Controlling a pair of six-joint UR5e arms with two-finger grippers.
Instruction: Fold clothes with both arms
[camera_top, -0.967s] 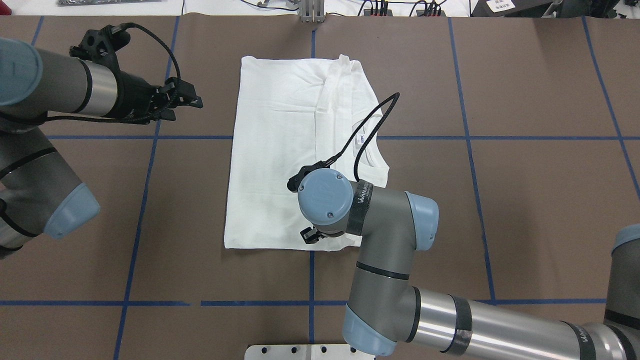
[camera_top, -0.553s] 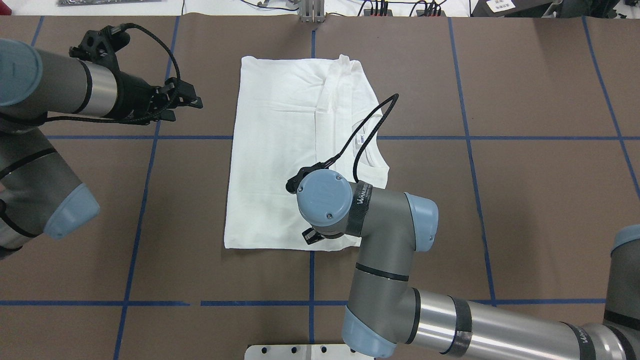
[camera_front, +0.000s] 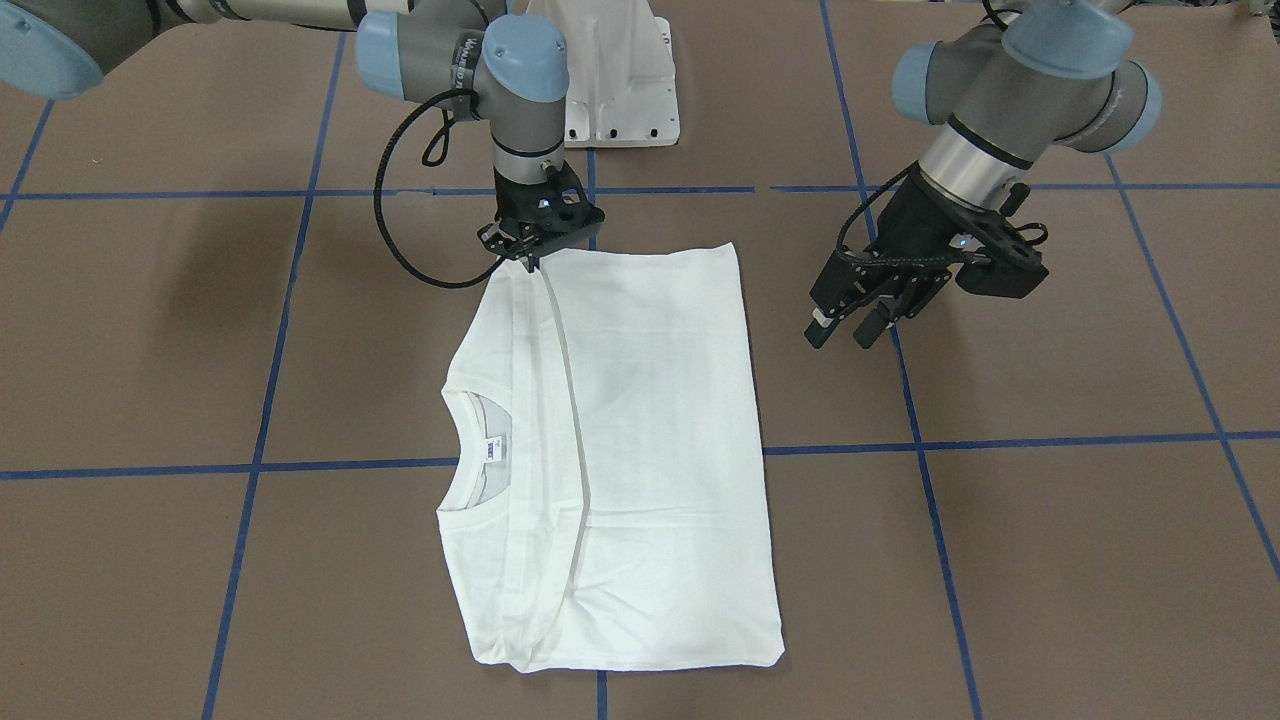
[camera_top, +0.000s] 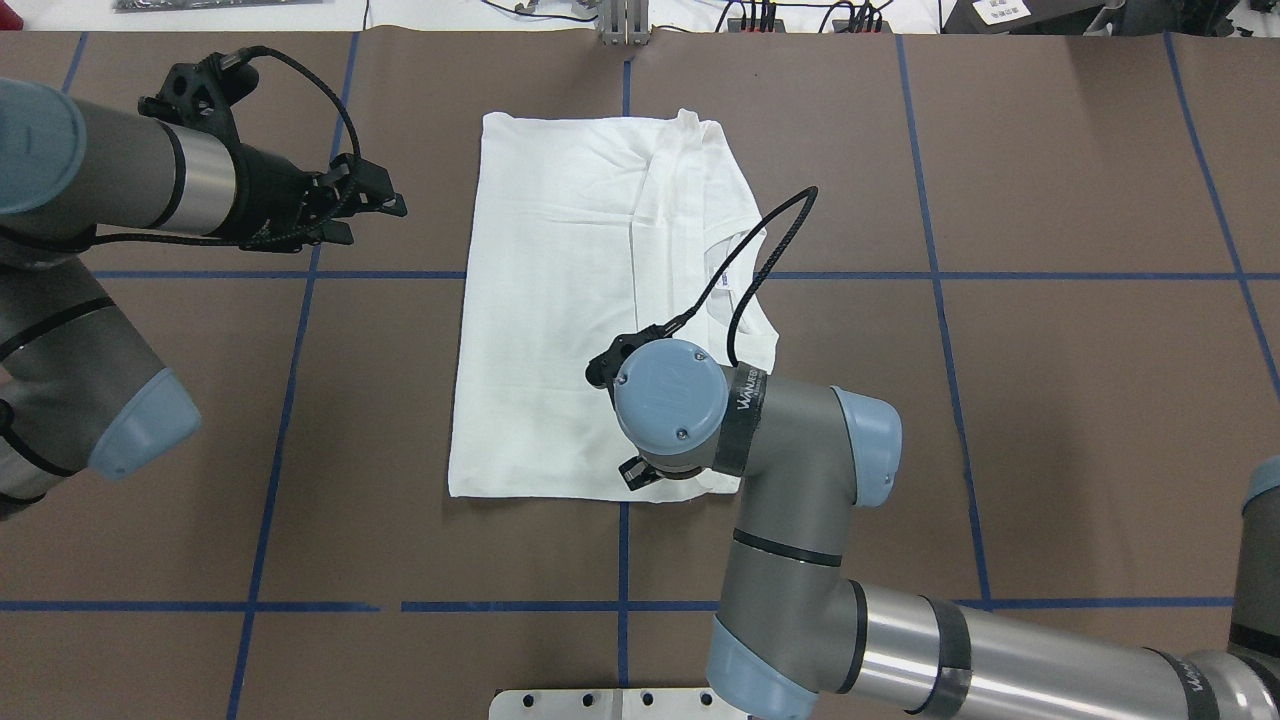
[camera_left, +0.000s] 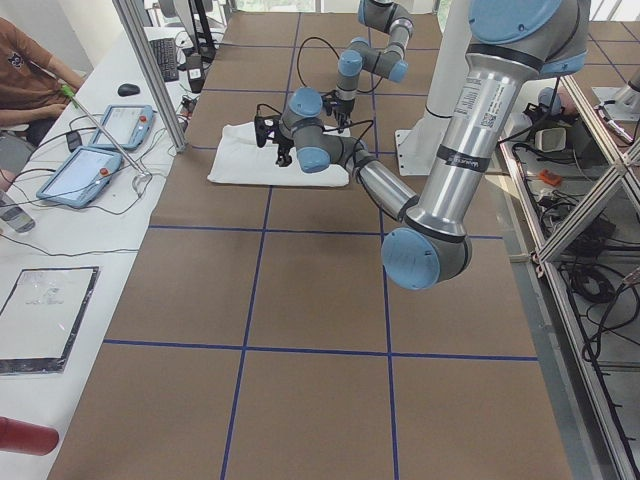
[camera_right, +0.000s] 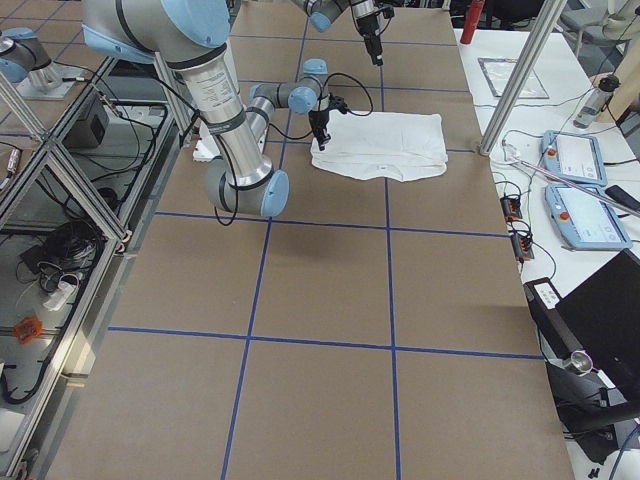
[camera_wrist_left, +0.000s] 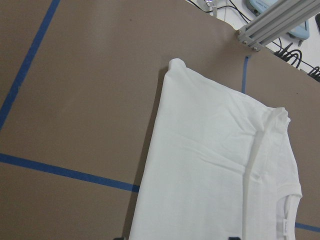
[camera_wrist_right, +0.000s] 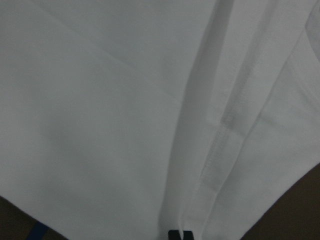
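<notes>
The white T-shirt (camera_front: 640, 420) lies flat on the brown table, folded into a long rectangle; its collar (camera_front: 470, 470) and neck label (camera_front: 493, 450) show on one long side. My right gripper (camera_front: 530, 260) points straight down at the shirt's edge nearest the robot, shut on the end of a folded strip of the fabric (camera_wrist_right: 200, 200). In the overhead view the right wrist (camera_top: 670, 400) hides that gripper. My left gripper (camera_front: 845, 328) hangs open above bare table, beside the shirt's other long side and apart from it (camera_top: 380, 208).
Blue tape lines (camera_top: 290, 340) divide the table's brown cover into squares. The white pedestal base (camera_front: 610, 90) stands at the robot's edge. An aluminium post (camera_top: 625, 25) rises at the far edge. Tablets (camera_left: 100, 125) and a seated person are on the side bench.
The right wrist has shifted slightly to the right and toward the robot, its cable loop swinging with it. The shirt and the left arm look unchanged.
</notes>
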